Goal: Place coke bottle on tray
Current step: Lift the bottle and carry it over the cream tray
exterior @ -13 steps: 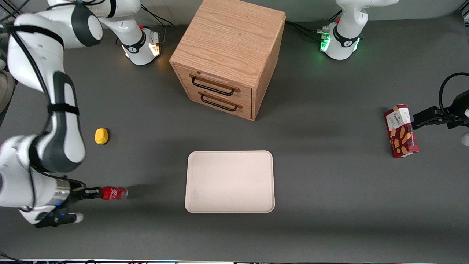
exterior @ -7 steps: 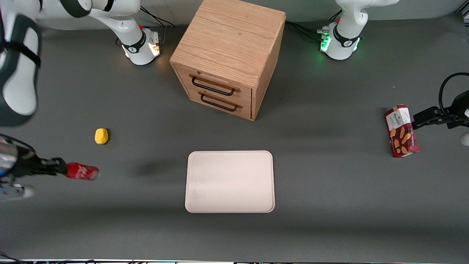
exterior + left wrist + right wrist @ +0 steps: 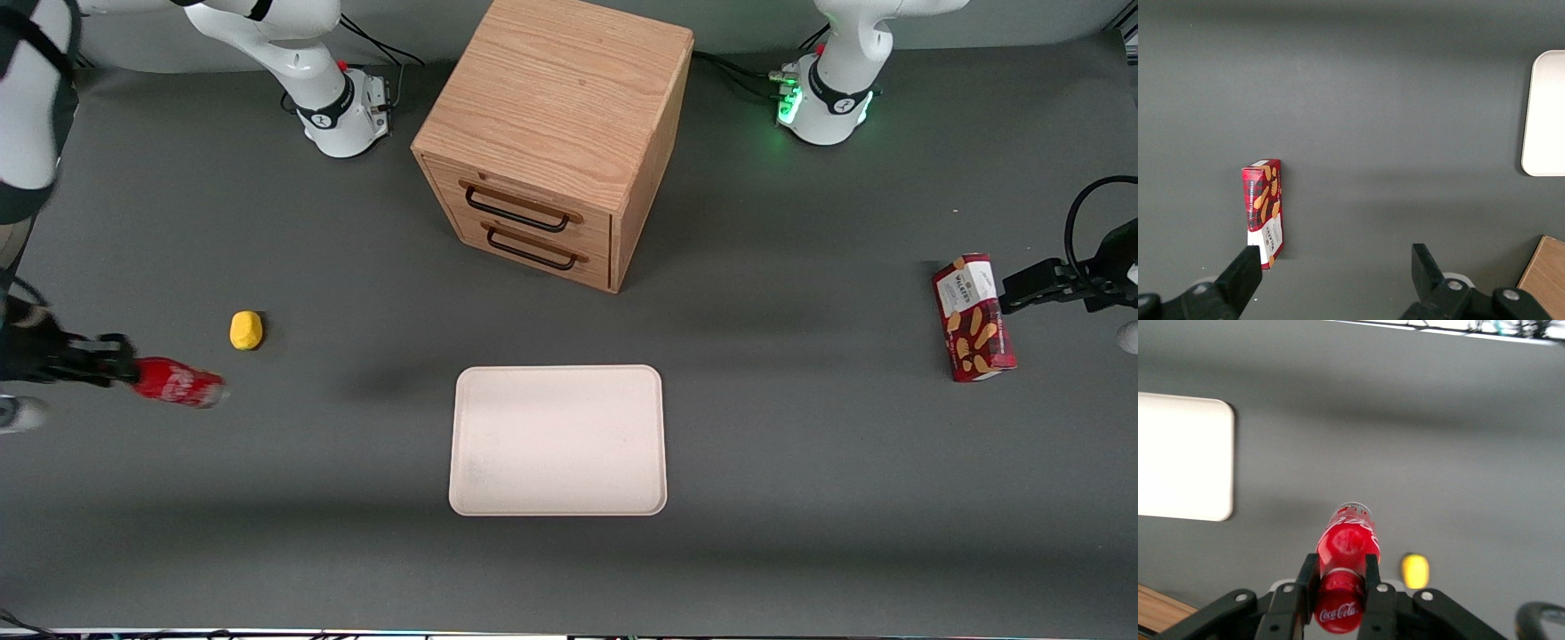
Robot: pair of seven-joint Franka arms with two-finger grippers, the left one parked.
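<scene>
The end effector (image 3: 1336, 581) has its two fingers clamped on the neck end of the coke bottle (image 3: 178, 383), which it carries lifted off the tabletop (image 3: 800, 444) at the working arm's end, hanging upright with its clear base pointing down at the tabletop. The tray lies flat, well apart from the bottle, nearer the front camera than the wooden drawer cabinet (image 3: 556, 133), and nothing rests on it. A small yellow object (image 3: 246, 330) sits on the tabletop near the bottle, a little farther from the front camera. The step in hand looks like the carry across to the tray, so the sound course is to keep the bottle high enough to pass over the low rim, travel sideways until the base hangs above the tray's middle rather than its edge, and only then come down. Since the hold is near the cap and the body hangs free, a smooth, unhurried sweep should keep it from swinging or slipping in the fingers. Keeping the bottle upright while lowering, and releasing only once the base bears on the tray, should keep it from toppling or rolling.
</scene>
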